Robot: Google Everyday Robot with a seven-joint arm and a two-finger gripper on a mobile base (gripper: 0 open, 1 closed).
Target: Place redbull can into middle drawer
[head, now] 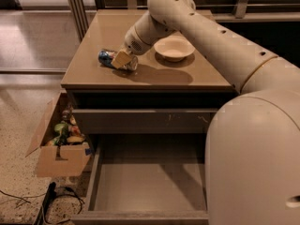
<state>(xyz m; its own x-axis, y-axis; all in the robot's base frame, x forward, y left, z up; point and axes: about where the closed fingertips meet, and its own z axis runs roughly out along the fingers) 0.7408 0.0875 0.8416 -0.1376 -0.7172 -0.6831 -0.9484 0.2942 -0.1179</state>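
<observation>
The redbull can [107, 56], blue and silver, lies on its side on the left part of the cabinet top [154, 76]. My gripper [123, 60] is down at the can's middle, touching or nearly touching it, with the arm reaching in from the right. The middle drawer [150, 179] is pulled open below, at the front of the cabinet. Its flat grey-brown bottom is bare.
A cream bowl [174, 48] stands on the cabinet top right of the gripper. A closed drawer front with pale scratches [145, 121] sits above the open drawer. A cardboard box [61, 146] with mixed items stands on the floor at the left, with cables [49, 200] beside it.
</observation>
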